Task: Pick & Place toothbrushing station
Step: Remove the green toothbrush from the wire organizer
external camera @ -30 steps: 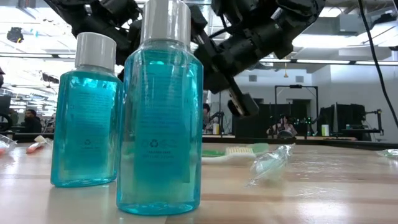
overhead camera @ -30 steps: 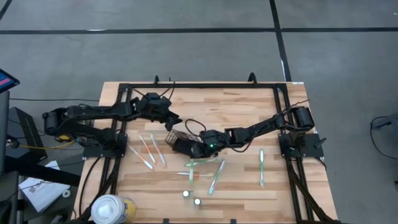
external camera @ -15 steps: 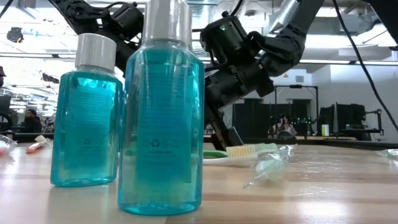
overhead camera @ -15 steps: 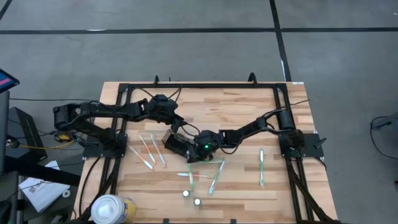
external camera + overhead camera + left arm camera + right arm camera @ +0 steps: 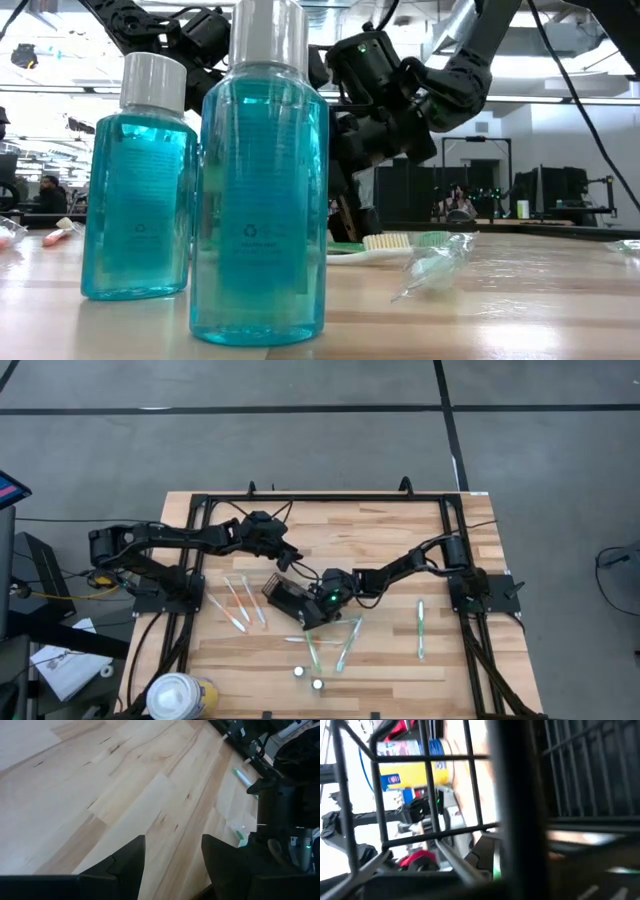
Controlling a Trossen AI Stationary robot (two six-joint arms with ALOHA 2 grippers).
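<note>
The black wire-mesh holder [image 5: 288,596] is clamped in the right gripper [image 5: 312,607], whose fingers are pressed fully together on its wire, and is held tilted at mid-table; its bars fill the right wrist view [image 5: 445,840], and what it contains cannot be told. The left gripper [image 5: 285,561] hangs just behind the holder with its fingers [image 5: 127,865] spread and nothing between them. Green toothbrushes [image 5: 346,644] lie loose on the table [image 5: 390,530] just in front of the right gripper, and two capped bottles of blue liquid [image 5: 258,190] stand further forward.
</note>
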